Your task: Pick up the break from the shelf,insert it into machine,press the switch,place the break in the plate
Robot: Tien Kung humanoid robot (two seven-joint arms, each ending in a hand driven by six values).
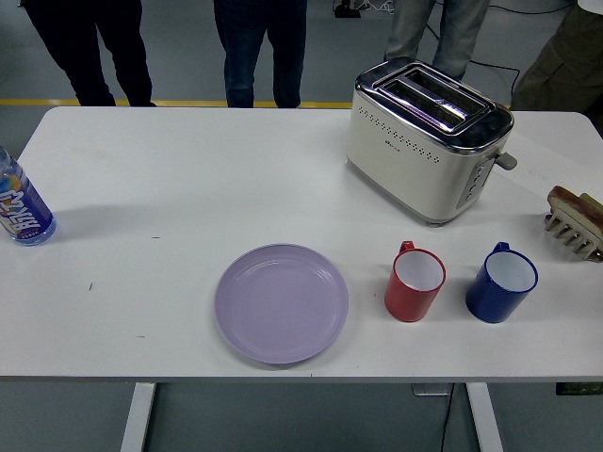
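No hands showing yet, so no telling about fingers. Sitting at far right edge: bread (568, 200) on its rack (575, 231). Waiting at upper right, toaster (429, 141); plate (281, 303) lying lower centre. Judging step one pending: reaching right.

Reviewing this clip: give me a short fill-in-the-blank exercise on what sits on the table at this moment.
1. The plate in front of the toaster is pale ____ and holds nothing.
2. The red mug stands to the ____ of the blue mug in the picture.
3. The water bottle stands at the table's ____ edge.
4. The rack with bread sits at the table's ____ edge.

Missing words: purple; left; left; right
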